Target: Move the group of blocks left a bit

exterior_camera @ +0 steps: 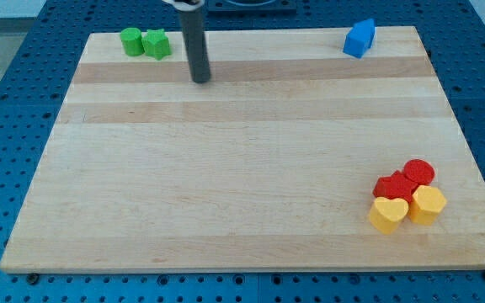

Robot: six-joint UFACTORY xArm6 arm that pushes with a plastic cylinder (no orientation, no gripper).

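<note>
A tight group of blocks sits near the board's bottom right: a red cylinder (419, 172), a red star-like block (395, 186), a yellow heart (388, 214) and a yellow hexagon (428, 204), all touching. My tip (201, 80) rests on the board near the view's top left, far from that group. It stands just right of and below two green blocks, a cylinder (130, 40) and a star-like block (156, 44), and is apart from them.
A blue block (359, 38), or two pressed together, sits at the top right of the wooden board (226, 168). A blue perforated table surrounds the board on all sides.
</note>
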